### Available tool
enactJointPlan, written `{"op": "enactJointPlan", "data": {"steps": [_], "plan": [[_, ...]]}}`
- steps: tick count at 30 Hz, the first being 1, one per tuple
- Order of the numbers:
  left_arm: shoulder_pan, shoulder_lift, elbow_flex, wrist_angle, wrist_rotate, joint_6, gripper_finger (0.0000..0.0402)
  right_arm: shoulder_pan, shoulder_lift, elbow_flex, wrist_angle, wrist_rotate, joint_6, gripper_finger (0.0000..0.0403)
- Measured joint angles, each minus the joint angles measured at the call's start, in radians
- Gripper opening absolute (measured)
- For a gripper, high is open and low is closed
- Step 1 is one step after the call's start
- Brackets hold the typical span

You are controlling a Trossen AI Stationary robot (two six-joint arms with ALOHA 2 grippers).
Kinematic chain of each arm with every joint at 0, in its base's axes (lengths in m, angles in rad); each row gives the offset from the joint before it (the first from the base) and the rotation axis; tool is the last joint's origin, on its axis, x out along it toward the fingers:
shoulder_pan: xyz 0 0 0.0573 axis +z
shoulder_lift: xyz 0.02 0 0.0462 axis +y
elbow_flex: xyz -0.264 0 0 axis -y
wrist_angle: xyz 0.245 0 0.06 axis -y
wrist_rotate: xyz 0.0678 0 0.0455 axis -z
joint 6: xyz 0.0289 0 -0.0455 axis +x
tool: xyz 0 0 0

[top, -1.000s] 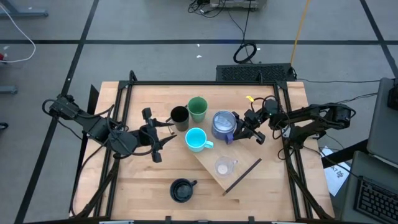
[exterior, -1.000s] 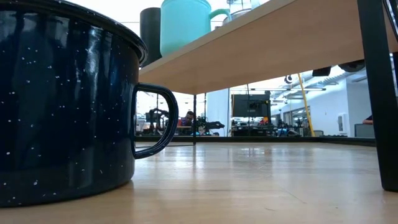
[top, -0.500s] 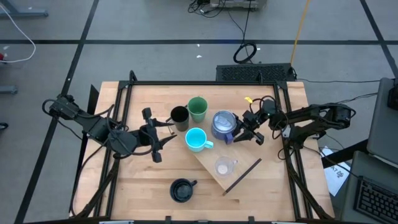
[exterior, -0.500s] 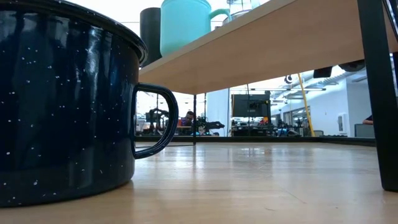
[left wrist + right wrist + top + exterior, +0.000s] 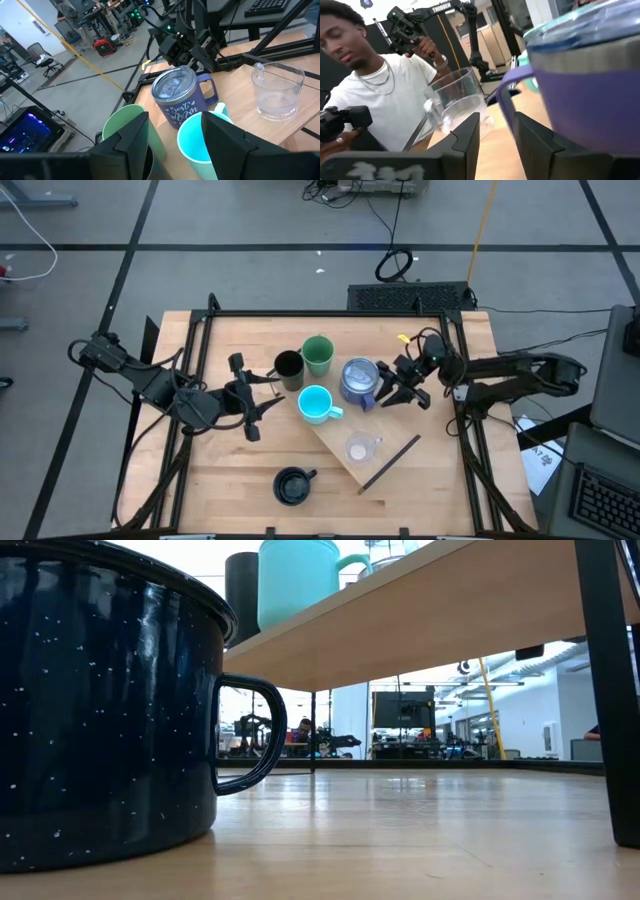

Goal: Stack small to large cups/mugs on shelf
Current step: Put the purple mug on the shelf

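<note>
Bluish-purple tumbler point(image 5: 357, 378) stands at the far end of the shelf point(image 5: 388, 450), the light-wood plank lying at an angle on the table's right half; right gripper point(image 5: 390, 393) sits just beside its handle, fingers apart w/ a narrow gap, nothing between them; in the right wrist view the handle shows just ahead of the fingertips, not clamped. Small clear glass cup point(image 5: 359, 448) is on the shelf too, nearer the front end, well apart from the tumbler; cyan mug point(image 5: 315, 404) looks to sit at the shelf's left edge, can't tell if fully on it. Black cup point(image 5: 289, 368) & green cup point(image 5: 318, 354) stand close together behind it, on the shelf; navy mug point(image 5: 292, 485) alone near the front edge, filling the low view.

Left gripper point(image 5: 256, 397) waits beside the black cup, fingers spread, holding nothing; both cups show past its fingers in the left wrist view.

Step in hand, as I read it: tumbler placed as the big end of the row; right arm letting go. Next move prob. calls for backing the right gripper clear w/o nudging the handle; then fetching black, green & navy into size order between glass & tumbler. Risk: shelf is crowded at the tumbler end, little room.
</note>
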Motion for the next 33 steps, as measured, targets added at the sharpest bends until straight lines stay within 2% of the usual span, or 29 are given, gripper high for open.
{"op": "enactJointPlan", "data": {"steps": [18,21,25,29,33], "plan": [[0.000,0.000,0.000,-0.002,0.026,0.005,0.0182,-0.148,-0.397,0.000,-0.659,0.000,-0.149,0.0111],[0.000,0.000,0.000,-0.002,0.026,0.004,0.0182,-0.167,-0.454,0.000,-0.779,0.067,-0.210,0.0107],[0.000,0.000,0.000,-0.002,0.026,-0.006,0.0182,-0.175,-0.504,-0.001,-0.866,0.234,-0.306,0.0089],[0.000,0.000,0.000,-0.003,0.026,-0.024,0.0182,-0.174,-0.517,-0.001,-0.867,0.348,-0.368,0.0069],[0.000,0.000,0.000,-0.005,0.026,-0.039,0.0182,-0.164,-0.517,-0.001,-0.851,0.419,-0.407,0.0052]]}}
